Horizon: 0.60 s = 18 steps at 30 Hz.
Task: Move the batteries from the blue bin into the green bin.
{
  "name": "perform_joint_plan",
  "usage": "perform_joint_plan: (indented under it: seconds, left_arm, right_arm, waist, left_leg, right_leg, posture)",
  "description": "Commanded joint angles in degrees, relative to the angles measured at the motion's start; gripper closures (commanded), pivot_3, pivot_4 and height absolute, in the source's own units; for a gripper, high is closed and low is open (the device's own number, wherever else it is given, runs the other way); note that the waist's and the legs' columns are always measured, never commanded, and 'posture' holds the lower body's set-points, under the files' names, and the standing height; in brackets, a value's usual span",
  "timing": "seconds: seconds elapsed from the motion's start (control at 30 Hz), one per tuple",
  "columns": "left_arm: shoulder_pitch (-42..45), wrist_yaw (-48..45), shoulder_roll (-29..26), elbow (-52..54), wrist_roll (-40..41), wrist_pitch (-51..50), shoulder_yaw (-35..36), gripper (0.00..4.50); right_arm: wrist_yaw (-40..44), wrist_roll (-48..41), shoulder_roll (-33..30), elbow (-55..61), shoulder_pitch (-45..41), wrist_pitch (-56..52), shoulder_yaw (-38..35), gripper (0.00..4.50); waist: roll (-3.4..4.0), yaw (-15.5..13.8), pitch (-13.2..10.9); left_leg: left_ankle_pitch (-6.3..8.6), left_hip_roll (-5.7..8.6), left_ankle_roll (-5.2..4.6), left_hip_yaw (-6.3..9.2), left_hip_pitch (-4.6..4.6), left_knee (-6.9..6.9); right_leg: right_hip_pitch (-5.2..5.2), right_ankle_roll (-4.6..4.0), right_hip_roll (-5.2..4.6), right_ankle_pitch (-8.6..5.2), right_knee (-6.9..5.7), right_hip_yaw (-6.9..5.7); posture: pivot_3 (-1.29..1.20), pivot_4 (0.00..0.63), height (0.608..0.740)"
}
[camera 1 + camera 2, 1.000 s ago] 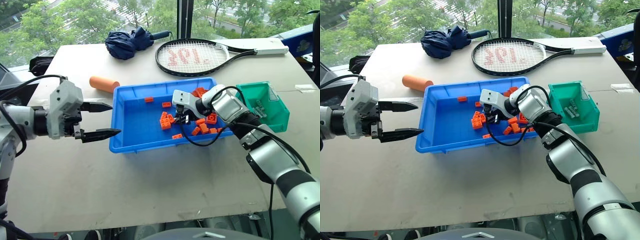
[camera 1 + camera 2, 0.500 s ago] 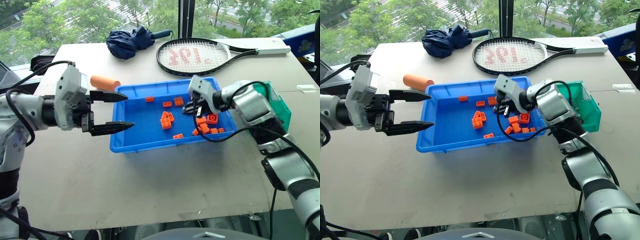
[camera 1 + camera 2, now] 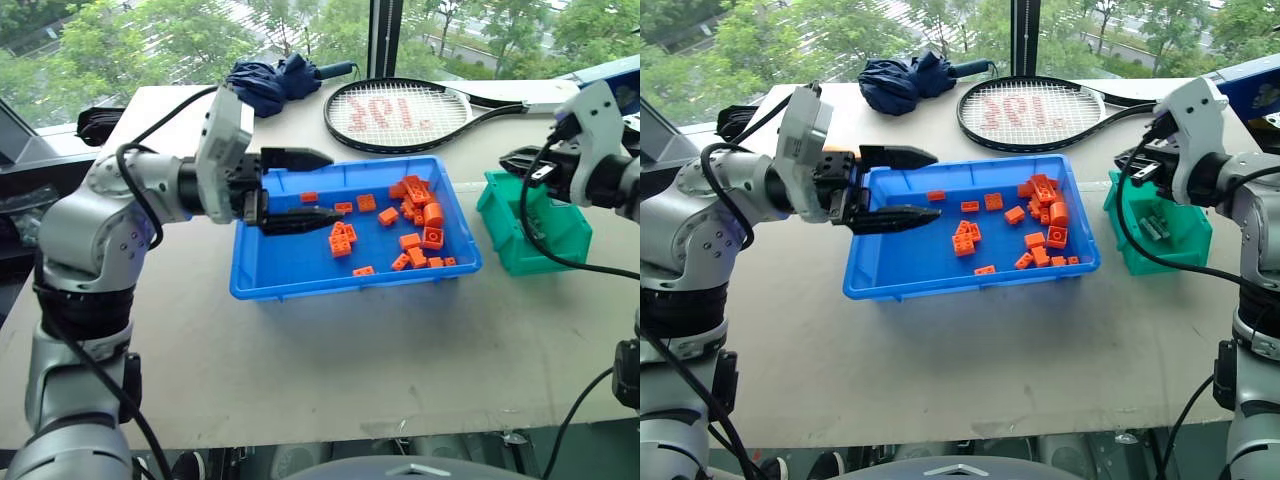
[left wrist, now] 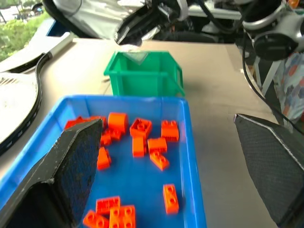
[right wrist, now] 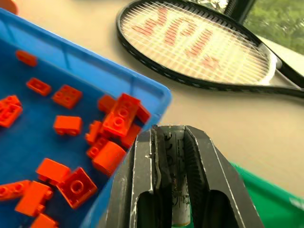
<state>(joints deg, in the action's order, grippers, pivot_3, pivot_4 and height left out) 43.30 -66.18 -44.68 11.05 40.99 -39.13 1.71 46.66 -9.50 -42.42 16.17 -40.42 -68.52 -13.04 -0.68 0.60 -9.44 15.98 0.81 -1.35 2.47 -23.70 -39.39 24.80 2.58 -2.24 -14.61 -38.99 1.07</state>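
Observation:
The blue bin sits mid-table and holds several orange bricks. To its right stands the green bin, with grey batteries lying inside. My right gripper hovers over the green bin's back-left corner. It is shut on a silver battery, which shows between its fingers in the right wrist view. My left gripper is open and points right above the left part of the blue bin, with nothing between its fingers. The left wrist view looks across the bricks to the green bin.
A tennis racket and a folded navy umbrella lie on the table behind the blue bin. A bit of an orange cylinder shows behind my left hand. Bare tabletop stretches in front of both bins to the near edge.
My right gripper rose out of the blue bin and swung right to above the green bin, still shut. My left gripper moved right and up over the blue bin's left part, staying open.

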Motion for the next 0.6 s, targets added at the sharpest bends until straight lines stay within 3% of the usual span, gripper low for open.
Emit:
perform_joint_plan:
  seconds: [0.03,0.17,0.3,0.47,0.6]
  left_arm:
    - [3.4,-0.2,1.9,-0.7,-0.4,1.2,-0.7,0.0]
    - [5.5,-0.5,3.9,-1.6,-0.8,1.4,-1.8,0.0]
    - [4.8,-1.2,4.1,-0.2,0.0,0.6,-1.9,0.0]
    - [1.0,1.3,3.4,2.5,-0.1,0.8,0.5,0.0]
    - [-9.5,3.6,1.1,10.9,2.5,-0.9,4.6,0.0]
  right_arm:
    - [-3.0,-0.3,-1.9,-1.7,2.3,2.7,-3.3,4.45]
    - [-5.5,-1.0,-1.5,-5.4,5.1,6.2,-4.6,4.45]
    - [-6.5,-2.2,-2.0,-7.3,6.3,9.1,-4.8,2.82]
    - [-7.1,-5.1,-1.1,-4.9,7.9,14.6,-7.4,0.36]
    - [2.4,-12.0,-0.7,0.4,17.5,25.1,-11.1,0.36]
  waist:
    - [0.01,0.5,0.0]
    - [0.01,1.0,0.0]
    - [0.04,1.3,0.0]
    - [0.04,1.3,0.0]
    - [0.04,1.3,0.0]
  left_leg:
    - [0.0,-0.03,0.01,-0.08,0.02,0.01]
    - [-0.05,-0.17,0.1,-0.21,0.06,0.08]
    - [-0.06,-0.2,0.1,-0.28,0.06,0.07]
    - [-0.06,-0.21,0.11,-0.28,0.05,0.07]
    - [-0.02,-0.27,0.04,-0.23,0.04,0.09]
  right_leg:
    - [0.01,0.0,0.05,0.0,0.0,0.08]
    - [0.07,0.0,0.15,0.0,0.01,0.23]
    - [0.08,0.0,0.16,0.0,0.01,0.31]
    - [0.08,0.0,0.16,0.0,0.02,0.33]
    - [0.07,0.01,0.15,0.0,0.07,0.45]
  posture:
    - [0.0,0.15,0.74]
    - [0.0,0.15,0.74]
    - [0.0,0.15,0.74]
    - [0.0,0.15,0.74]
    - [0.0,0.15,0.74]
